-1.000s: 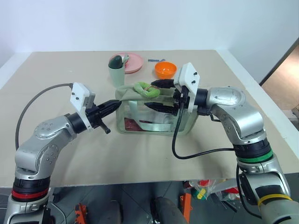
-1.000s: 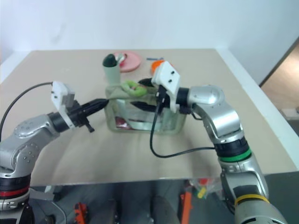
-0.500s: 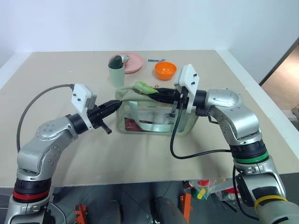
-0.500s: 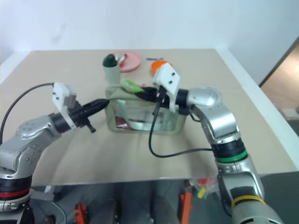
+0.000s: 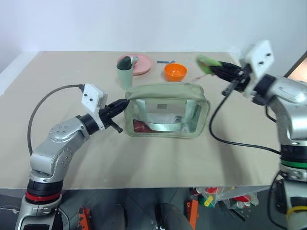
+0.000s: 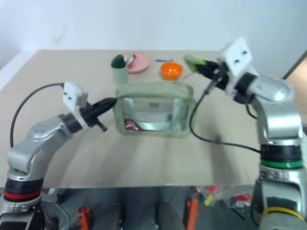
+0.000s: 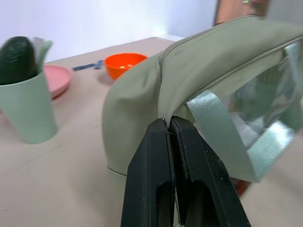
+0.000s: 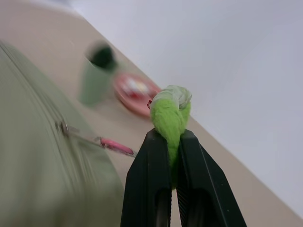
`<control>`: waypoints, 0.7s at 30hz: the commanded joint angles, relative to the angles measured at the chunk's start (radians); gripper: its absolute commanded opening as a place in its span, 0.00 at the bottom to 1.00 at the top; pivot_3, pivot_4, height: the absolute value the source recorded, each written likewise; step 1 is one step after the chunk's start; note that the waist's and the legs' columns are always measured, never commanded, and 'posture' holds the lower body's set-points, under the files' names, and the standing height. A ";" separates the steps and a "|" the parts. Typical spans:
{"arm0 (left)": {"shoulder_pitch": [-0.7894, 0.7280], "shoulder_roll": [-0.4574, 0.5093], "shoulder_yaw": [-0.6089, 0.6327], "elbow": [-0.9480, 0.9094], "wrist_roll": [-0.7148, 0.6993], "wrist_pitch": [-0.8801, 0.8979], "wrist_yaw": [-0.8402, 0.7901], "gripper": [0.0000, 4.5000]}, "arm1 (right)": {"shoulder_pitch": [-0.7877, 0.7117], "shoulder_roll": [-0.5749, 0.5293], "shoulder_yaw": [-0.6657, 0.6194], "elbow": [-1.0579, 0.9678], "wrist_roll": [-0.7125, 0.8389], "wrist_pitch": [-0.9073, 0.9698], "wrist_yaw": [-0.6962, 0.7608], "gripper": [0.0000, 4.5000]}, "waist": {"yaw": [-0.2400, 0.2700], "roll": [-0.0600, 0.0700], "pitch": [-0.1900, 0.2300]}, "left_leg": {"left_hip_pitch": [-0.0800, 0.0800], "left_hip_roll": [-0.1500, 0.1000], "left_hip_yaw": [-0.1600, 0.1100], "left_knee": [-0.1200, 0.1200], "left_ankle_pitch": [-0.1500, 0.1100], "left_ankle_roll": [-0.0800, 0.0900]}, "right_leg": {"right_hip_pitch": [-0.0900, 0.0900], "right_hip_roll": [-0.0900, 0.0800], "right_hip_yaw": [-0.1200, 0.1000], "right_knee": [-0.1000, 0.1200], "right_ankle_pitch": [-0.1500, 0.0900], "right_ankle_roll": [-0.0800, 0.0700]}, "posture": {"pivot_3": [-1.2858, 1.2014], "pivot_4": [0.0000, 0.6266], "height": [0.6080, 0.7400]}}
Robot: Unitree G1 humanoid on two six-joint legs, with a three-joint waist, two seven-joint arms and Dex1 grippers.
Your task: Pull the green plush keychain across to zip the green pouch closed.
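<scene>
So in the left eye view the big change is the right claw (image 5: pixel 214 67): half a second back it was over the top of the green pouch (image 5: pixel 168 116) pinching the green plush keychain (image 5: pixel 206 61), and now it's swung way out past the pouch's right end, up in the air, with the plush still clamped in it. The pouch top looks flat and sealed along its length, where a second ago it was gaping with the plush lying on it. Left claw (image 5: pixel 123 102) hasn't budged, pinched on the pouch's left end.

Right eye view tells the same story: the plush is lifted clear of the desk (image 6: pixel 144 153), near the orange bowl (image 6: pixel 171 71), and the pouch sits well apart from the mint cup (image 6: pixel 119 72) and pink plate (image 6: pixel 135 62) behind it.

Left wrist view: that claw's fingers (image 7: pixel 156 165) are clenched on the fabric at the pouch's corner, right under where the zipper teeth run closed.

Right wrist view: the claw grips the lime plush, and a pinkish ring (image 8: pixel 113 145) trails from it to the zipper pull at the pouch edge, so it looks still attached.

My read: the zip stroke is basically done, the slider seems at the far end. What's left is letting go.
</scene>
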 commanded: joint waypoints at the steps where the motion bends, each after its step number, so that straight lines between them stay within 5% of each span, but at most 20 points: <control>1: -0.008 -0.013 0.016 -0.037 0.038 -0.015 0.058 0.00 | 0.031 -0.059 -0.089 -0.017 -0.041 -0.009 -0.060 0.00 | -0.006 0.000 0.000 | 0.000 0.000 0.001 0.000 0.000 0.000 | -0.001 0.000 0.001 0.000 0.000 0.000 | 0.52 0.24 1.00; 10: -0.009 -0.075 -0.027 -0.070 0.072 -0.025 0.101 0.00 | 0.269 0.054 0.103 -0.188 -0.176 0.183 -0.230 0.00 | -0.016 0.000 0.000 | 0.000 0.001 0.001 0.000 0.001 -0.001 | -0.004 0.002 0.003 0.005 0.002 0.000 | 0.52 0.24 1.00; 21: 0.003 -0.071 -0.031 -0.063 0.087 -0.016 0.082 0.00 | 0.297 0.180 0.196 -0.017 -0.267 0.059 -0.301 0.00 | -0.021 0.000 0.000 | 0.000 0.000 0.003 0.002 0.003 -0.004 | -0.004 0.002 0.007 0.005 0.004 0.002 | 0.52 0.24 1.00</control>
